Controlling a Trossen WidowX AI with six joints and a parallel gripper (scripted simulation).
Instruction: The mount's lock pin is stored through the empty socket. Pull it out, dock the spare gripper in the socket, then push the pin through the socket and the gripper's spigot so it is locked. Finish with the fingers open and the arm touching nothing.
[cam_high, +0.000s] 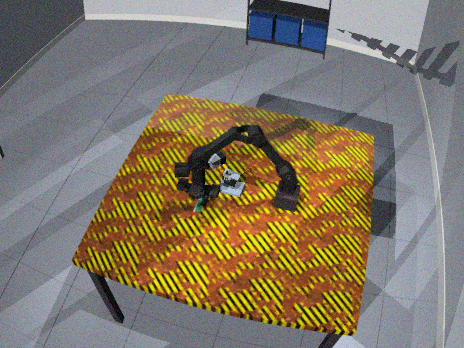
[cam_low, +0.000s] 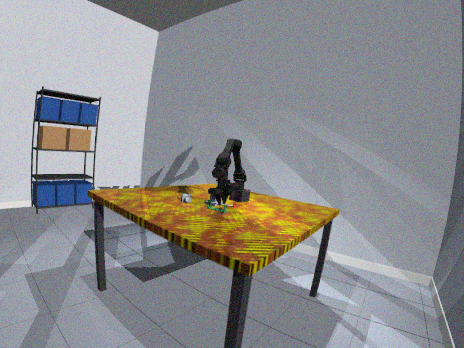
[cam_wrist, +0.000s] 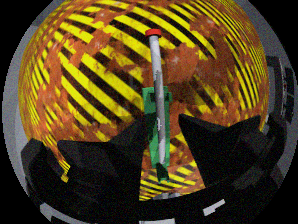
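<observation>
The lock pin, a grey rod with a red head, lies along a green holder. In the wrist view the pin points away from me and the holder is beneath it. The holder stands on the table below my hand. My gripper is partly open, a fingertip on each side of the pin, with visible gaps. The white mount stands between the hand and the arm's base, with a dark part on it. Whether that is the spare gripper is too small to tell.
A white block with a dark part stands behind the mount, close to the forearm in the top view. The arm's base is to the right of the mount. The patterned table has its edges far from the hand.
</observation>
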